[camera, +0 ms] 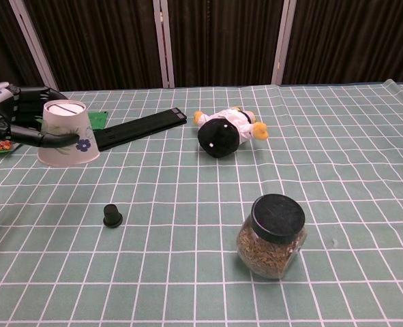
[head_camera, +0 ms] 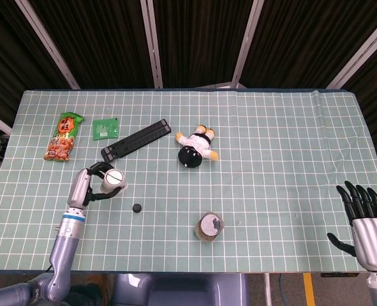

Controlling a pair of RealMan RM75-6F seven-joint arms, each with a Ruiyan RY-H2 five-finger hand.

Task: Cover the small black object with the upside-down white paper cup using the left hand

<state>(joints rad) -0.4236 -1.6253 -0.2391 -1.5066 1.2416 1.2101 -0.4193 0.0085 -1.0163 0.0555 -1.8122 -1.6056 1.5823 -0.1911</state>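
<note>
1. The left hand (camera: 10, 119) is gripping the upside-down white paper cup (camera: 67, 133), fingers wrapping its side, holding it up and to the left of the small black object (camera: 112, 215), apparently off the table (head_camera: 271, 140)
2. The small black object is sitting well left of the lidded jar (camera: 273, 236)
3. The right hand (head_camera: 367, 220) is resting far right of the jar, fingers spread, holding nothing
</note>
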